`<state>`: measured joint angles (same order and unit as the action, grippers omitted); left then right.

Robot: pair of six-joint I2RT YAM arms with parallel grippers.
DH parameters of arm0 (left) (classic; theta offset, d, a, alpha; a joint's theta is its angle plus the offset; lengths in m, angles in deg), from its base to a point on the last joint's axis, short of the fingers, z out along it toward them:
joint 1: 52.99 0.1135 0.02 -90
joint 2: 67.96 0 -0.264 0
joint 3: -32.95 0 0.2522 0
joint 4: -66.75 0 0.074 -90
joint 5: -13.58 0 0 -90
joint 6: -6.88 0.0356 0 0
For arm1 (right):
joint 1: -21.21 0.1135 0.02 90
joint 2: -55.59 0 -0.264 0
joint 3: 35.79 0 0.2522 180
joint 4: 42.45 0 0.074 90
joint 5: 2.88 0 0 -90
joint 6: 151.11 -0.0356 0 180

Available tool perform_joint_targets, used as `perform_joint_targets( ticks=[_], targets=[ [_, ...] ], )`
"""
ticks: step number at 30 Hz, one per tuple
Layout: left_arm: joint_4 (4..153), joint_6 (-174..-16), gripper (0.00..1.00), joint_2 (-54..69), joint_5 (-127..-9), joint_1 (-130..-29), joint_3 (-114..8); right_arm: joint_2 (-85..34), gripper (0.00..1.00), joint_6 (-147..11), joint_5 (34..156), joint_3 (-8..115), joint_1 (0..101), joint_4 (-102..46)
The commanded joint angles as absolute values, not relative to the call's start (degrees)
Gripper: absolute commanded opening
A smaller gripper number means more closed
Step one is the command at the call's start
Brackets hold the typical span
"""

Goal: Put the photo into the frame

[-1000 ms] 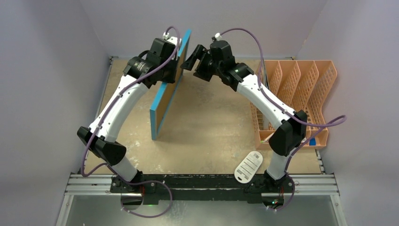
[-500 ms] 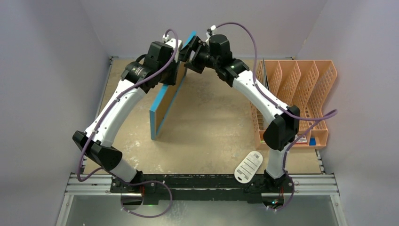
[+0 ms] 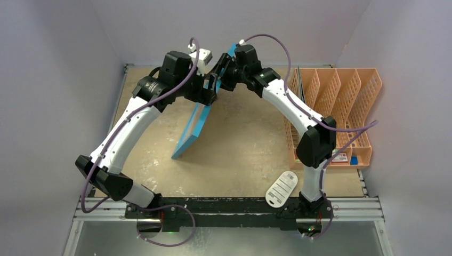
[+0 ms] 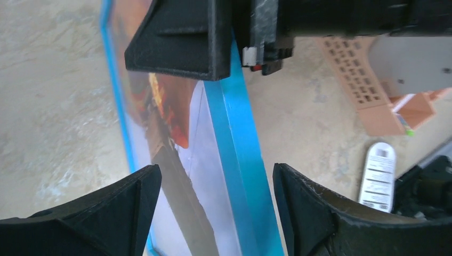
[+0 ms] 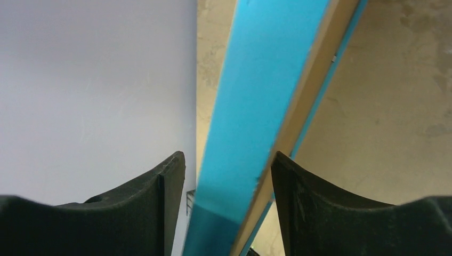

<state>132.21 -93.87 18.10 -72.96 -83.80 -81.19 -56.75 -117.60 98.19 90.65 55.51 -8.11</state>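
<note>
The left gripper [image 4: 213,176] is spread wide open, its fingers on either side of the frame [image 3: 194,125] without touching its blue edge. The right gripper [image 5: 229,165] straddles the frame's top edge; whether it clamps cannot be told. The frame leans tilted, lower edge on the table [image 3: 245,154]. The photo [image 4: 170,101] shows inside the frame.

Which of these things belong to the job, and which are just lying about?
Part of the job:
- the frame
- the photo, showing inside the frame

Just lying about:
- orange file rack
- white labelled card
</note>
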Motion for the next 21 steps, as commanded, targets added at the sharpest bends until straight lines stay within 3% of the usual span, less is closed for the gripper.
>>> perform_joint_targets(
  ticks=[1, 5, 10, 21],
  targets=[
    [125.53, -92.76, 0.81, 13.38, -61.52, -83.41, -81.15, -50.16, 0.61, -115.69, 99.35, 84.78, 54.76, -10.36],
    [119.88, -93.67, 0.83, 10.50, -54.98, -83.23, -79.16, -45.35, 0.56, -114.17, 104.99, 75.54, 51.92, -17.16],
    [116.63, -97.31, 0.84, 8.17, -60.46, -81.34, -75.40, -42.72, 0.54, -105.76, 113.77, 64.09, 49.34, -24.72],
    [115.16, -109.29, 0.81, 10.42, -64.15, -60.63, -59.54, -46.98, 0.56, -96.90, 119.54, 54.88, 47.05, -32.83]
  ],
)
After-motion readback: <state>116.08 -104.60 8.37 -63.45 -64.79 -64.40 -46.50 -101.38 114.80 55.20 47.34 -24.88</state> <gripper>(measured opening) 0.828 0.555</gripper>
